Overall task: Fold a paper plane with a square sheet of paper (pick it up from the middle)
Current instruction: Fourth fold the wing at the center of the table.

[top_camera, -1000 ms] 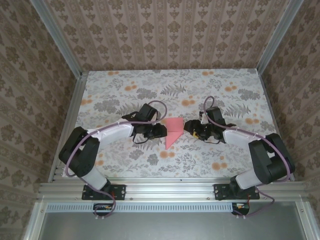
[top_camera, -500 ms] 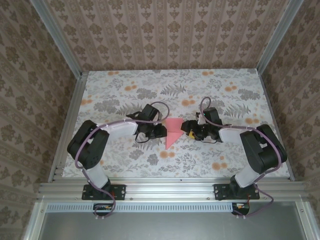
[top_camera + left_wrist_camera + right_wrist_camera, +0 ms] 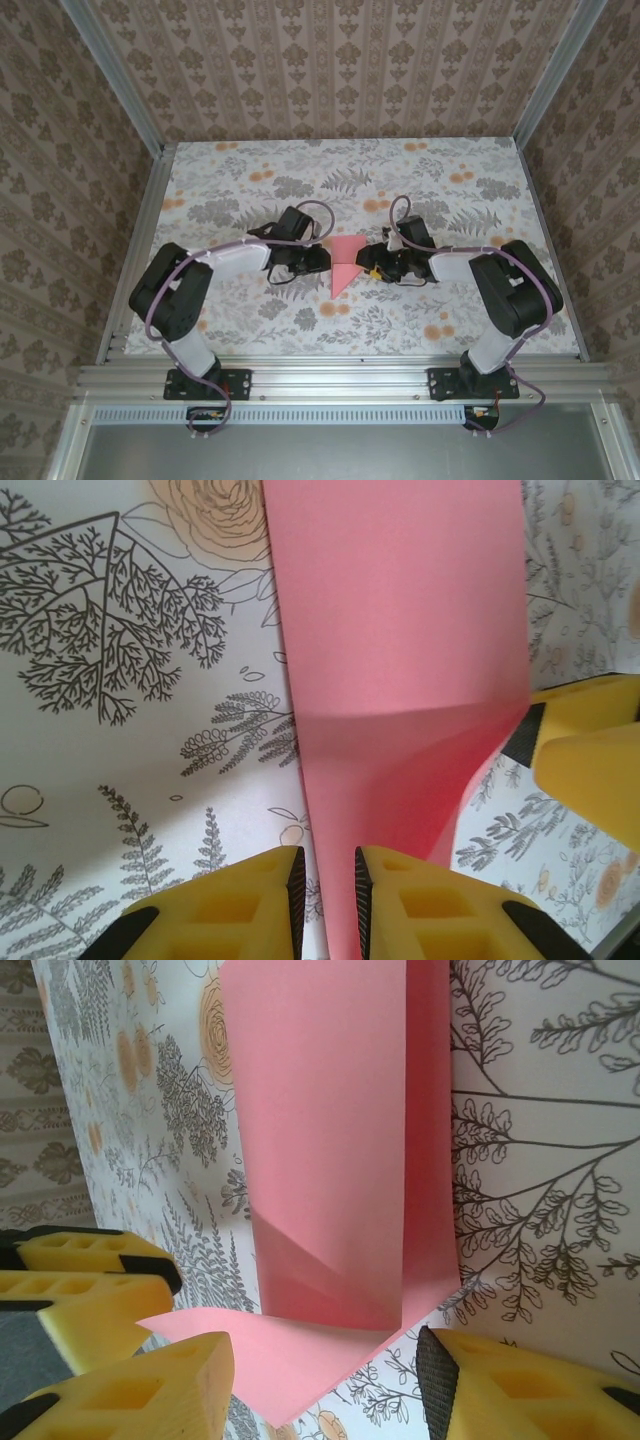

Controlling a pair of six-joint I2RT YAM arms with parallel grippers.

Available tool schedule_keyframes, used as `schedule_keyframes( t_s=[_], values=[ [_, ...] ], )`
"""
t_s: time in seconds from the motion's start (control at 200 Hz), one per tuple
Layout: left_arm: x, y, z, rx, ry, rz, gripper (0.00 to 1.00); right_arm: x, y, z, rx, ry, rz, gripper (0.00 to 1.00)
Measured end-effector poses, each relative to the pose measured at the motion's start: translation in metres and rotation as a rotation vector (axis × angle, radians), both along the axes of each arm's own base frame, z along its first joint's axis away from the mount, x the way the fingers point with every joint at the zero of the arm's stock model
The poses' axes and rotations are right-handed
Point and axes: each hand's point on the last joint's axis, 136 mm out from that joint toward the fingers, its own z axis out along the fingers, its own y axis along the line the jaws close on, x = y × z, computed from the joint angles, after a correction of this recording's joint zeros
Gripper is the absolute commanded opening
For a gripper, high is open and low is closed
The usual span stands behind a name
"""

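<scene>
While the paper plane (image 3: 345, 262) lies on the floral table (image 3: 450, 170), the right gripper (image 3: 370, 268) stands spread at 3 o'clock — the left gripper (image 3: 323, 261), at 9 o'clock, is nearly pressed together, its grip unclear.

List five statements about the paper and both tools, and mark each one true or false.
1. The paper plane lies between the left tool and the right tool. True.
2. The right tool is shut tight. False: its jaws stand wide apart.
3. The paper plane's point faces the far wall. False: it points toward the near edge, where the arms are bolted.
4. The left tool's jaws leave only a narrow gap. True.
5. The tabletop is plain white. False: it is printed with leaves and orange flowers.
</scene>
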Motion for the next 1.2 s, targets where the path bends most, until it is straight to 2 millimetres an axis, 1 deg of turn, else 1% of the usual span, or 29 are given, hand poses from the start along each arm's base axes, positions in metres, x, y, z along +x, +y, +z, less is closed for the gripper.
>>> schedule_keyframes(
  t_s=[0.165, 0.29, 0.425, 0.615, 0.745, 0.985, 1.1, 1.155, 1.195],
  values=[
    [-0.006, 0.001, 0.007, -0.04, -0.022, -0.011, 0.29, 0.0, 0.005, 0.004, 0.022, -0.012, 0.018, 0.53],
    [-0.009, 0.003, 0.009, -0.052, -0.035, -0.012, 0.29, 0.0, 0.012, 0.008, 0.055, -0.031, 0.044, 0.53],
    [-0.012, 0.006, 0.011, -0.062, -0.041, -0.006, 0.29, 0.0, 0.021, 0.006, 0.084, -0.039, 0.073, 0.52],
    [-0.013, 0.005, 0.013, -0.085, -0.058, -0.003, 0.31, -0.001, 0.031, 0.009, 0.121, -0.07, 0.113, 0.51],
    [-0.011, 0.002, 0.016, -0.098, -0.065, -0.002, 0.31, -0.004, 0.037, 0.005, 0.128, -0.075, 0.137, 0.5],
    [-0.01, 0.001, 0.017, -0.105, -0.068, 0.002, 0.3, -0.008, 0.041, 0.003, 0.121, -0.087, 0.165, 0.48],
    [-0.01, 0.001, 0.016, -0.099, -0.071, 0.004, 0.3, -0.009, 0.042, 0.002, 0.117, -0.095, 0.173, 0.41],
    [-0.01, 0.001, 0.016, -0.098, -0.071, 0.007, 0.29, -0.009, 0.041, 0.002, 0.115, -0.095, 0.175, 0.36],
    [-0.01, 0.001, 0.015, -0.094, -0.072, 0.011, 0.3, -0.01, 0.041, 0.001, 0.113, -0.099, 0.179, 0.3]
  ],
)
